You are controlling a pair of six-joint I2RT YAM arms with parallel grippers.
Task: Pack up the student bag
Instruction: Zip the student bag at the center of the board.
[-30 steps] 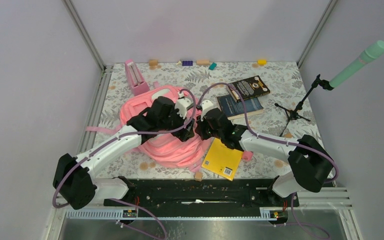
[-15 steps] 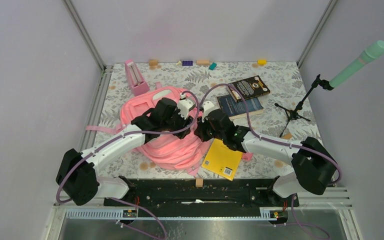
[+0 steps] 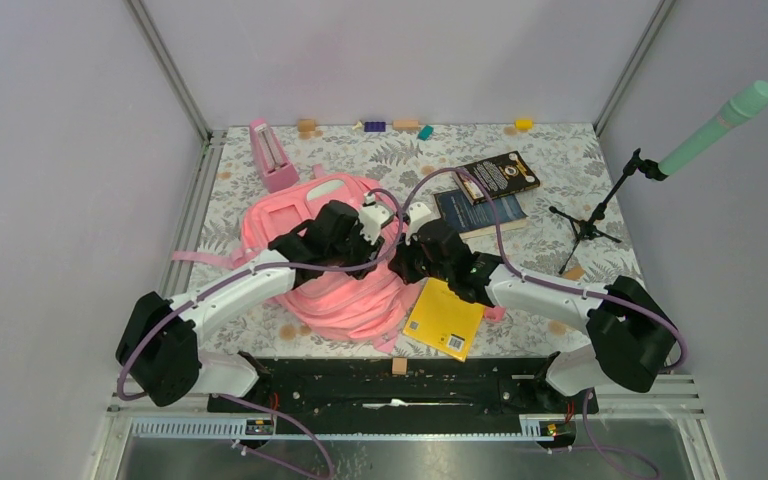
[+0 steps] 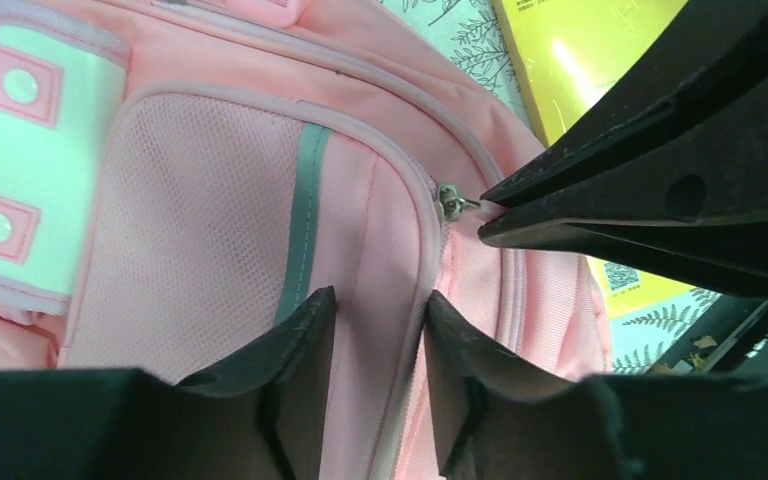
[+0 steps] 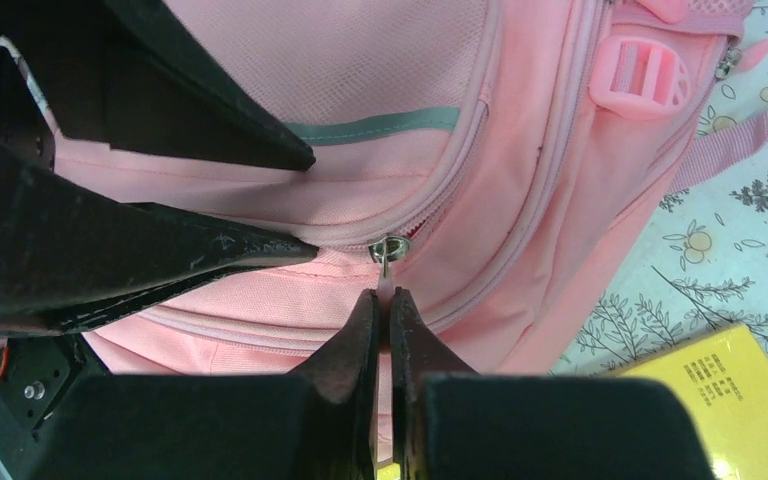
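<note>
zip pull (image 5: 387, 250) end hidden in right gripper (image 5: 382, 300), yellow book (image 5: 730, 400) cropped

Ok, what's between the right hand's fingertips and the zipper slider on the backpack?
Just the slider's thin pull tab, running from the zipper slider on the backpack down into the shut right hand. The right wrist view shows it.

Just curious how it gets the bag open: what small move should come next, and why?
Probably the right end effector should draw the zipper pull along its track. It is shut on that pull, the student bag looks zipped shut, and the left end effector brackets the fabric beside it.
</note>
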